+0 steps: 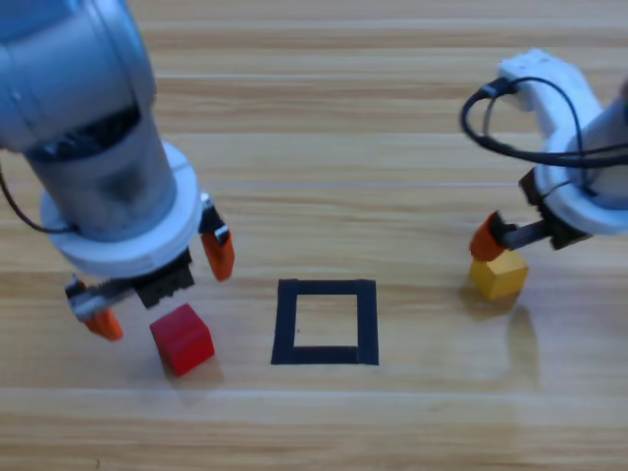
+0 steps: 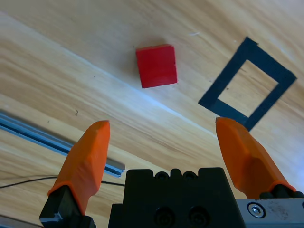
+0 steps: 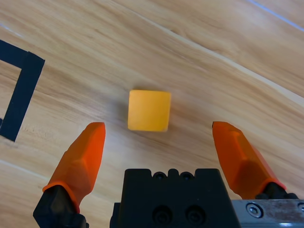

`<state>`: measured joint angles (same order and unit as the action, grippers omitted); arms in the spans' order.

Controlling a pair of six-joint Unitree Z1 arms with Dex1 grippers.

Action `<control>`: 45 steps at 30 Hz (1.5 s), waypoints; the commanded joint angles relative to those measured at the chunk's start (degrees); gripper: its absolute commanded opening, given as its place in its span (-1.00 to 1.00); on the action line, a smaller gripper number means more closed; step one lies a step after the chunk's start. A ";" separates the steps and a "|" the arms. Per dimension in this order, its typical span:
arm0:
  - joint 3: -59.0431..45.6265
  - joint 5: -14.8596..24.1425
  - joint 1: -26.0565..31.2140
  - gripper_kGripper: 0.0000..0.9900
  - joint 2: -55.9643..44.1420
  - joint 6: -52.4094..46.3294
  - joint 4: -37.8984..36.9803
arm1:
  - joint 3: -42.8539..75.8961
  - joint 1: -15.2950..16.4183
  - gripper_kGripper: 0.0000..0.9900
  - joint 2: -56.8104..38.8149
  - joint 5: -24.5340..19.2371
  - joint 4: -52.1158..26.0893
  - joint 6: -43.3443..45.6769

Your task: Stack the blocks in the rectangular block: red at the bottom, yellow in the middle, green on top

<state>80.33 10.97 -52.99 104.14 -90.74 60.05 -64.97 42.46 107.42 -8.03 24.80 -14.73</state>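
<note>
The red cube (image 1: 182, 339) (image 2: 156, 65) lies on the table left of the black tape square (image 1: 325, 289) (image 2: 228, 74), outside it. My left gripper (image 1: 160, 287) (image 2: 162, 124) hangs open just above and behind the red cube, touching nothing. The yellow cube (image 1: 497, 275) (image 3: 149, 110) sits to the right of the square. My right gripper (image 1: 500, 245) (image 3: 159, 127) is open right over it, one jaw on each side and apart from it. The square holds nothing. The green cube is out of view.
A corner of the tape square (image 3: 21, 95) shows at the left of the right wrist view. A metal rail (image 2: 52, 140) runs along the table's edge in the left wrist view. Bare wood lies around the square.
</note>
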 commanded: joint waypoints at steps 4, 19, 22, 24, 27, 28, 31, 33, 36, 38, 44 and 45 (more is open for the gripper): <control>-1.14 -1.92 2.46 0.93 6.51 -5.50 -1.95 | -4.20 0.35 1.00 10.35 1.35 0.78 -0.39; -10.81 -6.40 8.70 0.95 8.54 -7.79 -14.96 | -5.16 -2.55 0.52 15.80 3.02 0.78 0.49; -11.34 -6.58 9.14 0.95 9.41 -7.88 -15.93 | -4.81 -2.55 -0.15 15.62 4.17 0.78 0.75; -11.25 -6.58 9.23 0.95 10.12 -7.79 -16.28 | -4.37 -2.91 -0.85 15.10 4.96 0.78 1.02; -11.16 -6.58 9.23 0.95 11.08 -7.35 -16.81 | -3.58 -3.08 -0.95 13.95 4.96 0.78 1.02; -11.07 -6.58 9.23 0.95 11.52 -7.09 -16.98 | -3.23 -3.26 -0.95 13.52 5.13 0.78 0.93; -10.63 -6.49 9.23 0.95 13.02 -6.65 -17.25 | -1.56 -3.43 -0.95 11.41 6.10 0.52 0.93; -10.46 -6.40 9.31 0.95 13.98 -5.85 -17.95 | 0.29 -3.52 -0.95 8.86 7.33 -0.80 0.93; -10.28 -6.49 9.58 0.94 14.25 -5.15 -18.12 | 1.69 -3.52 -0.95 5.96 7.33 -0.98 0.49; -10.28 -6.49 9.93 0.89 13.98 -4.80 -18.04 | 2.57 -3.52 -0.95 4.46 7.16 -0.98 -0.04; -10.46 -7.37 11.16 0.52 13.98 -2.69 -18.21 | 3.80 -3.52 -0.95 2.27 7.51 -0.89 -0.39; -10.46 -7.55 11.16 0.46 13.90 -2.43 -18.21 | 3.80 -3.52 -0.94 2.18 7.51 -0.89 -0.39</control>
<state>70.25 4.49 -43.87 115.58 -94.75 42.60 -62.49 40.19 113.34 -1.06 24.56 -14.63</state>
